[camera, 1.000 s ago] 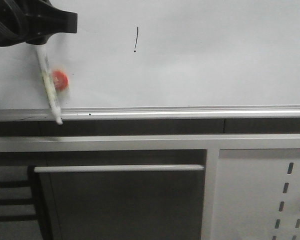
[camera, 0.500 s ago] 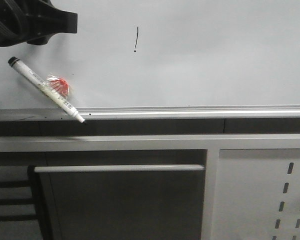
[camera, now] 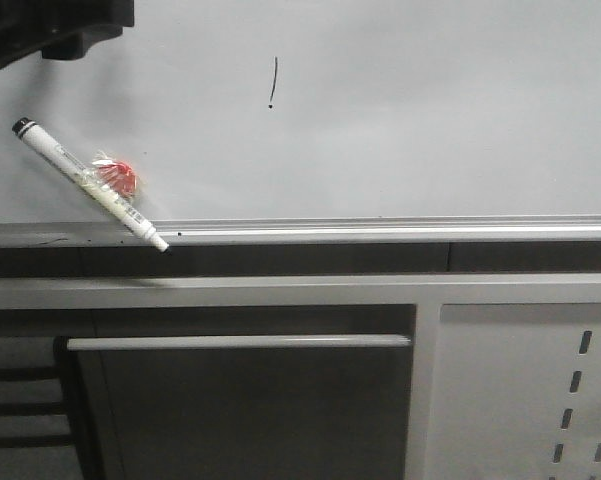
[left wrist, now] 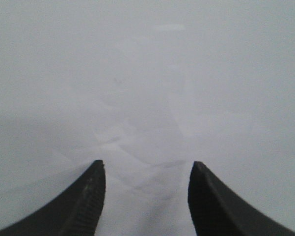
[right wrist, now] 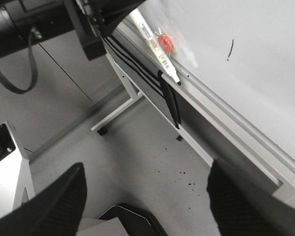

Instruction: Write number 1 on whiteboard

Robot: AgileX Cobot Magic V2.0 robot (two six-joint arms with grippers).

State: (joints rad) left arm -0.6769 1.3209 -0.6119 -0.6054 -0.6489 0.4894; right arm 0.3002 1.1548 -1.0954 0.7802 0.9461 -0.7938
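Left gripper (left wrist: 146,196) stood at the far left upper corner of the front view, partly out of frame, higher and further out than half a second earlier; in its wrist view the jaws were parted wide with nothing between them, only bare board surface ahead. The marker (camera: 88,184), which a second earlier hung blurred and near-vertical just under that gripper, had dropped free and now leaned diagonally against the whiteboard (camera: 430,120), black end up and to the left, tip down on the silver rail (camera: 400,231); its pose was nearly unchanged from half a second ago, so it appeared to have settled. A red tag (camera: 123,176) with clear wrapping sat at mid-barrel. To the right of the marker, well apart from it, the number 1 (camera: 275,80) stood on the upper board: a thin, slightly curved black stroke with a dot at its lower end, identical in all three front frames. Judgement: the writing itself was done and the pen had been released onto the rail, so what remained, if anything, was only clearing the arm. Right gripper (right wrist: 146,196) was not in the front view; its wrist camera showed its fingers spread wide and empty, over the floor and away from the board, looking across at marker, rail and stroke. Perforated panel (camera: 570,380) lay below at lower right, not involved.
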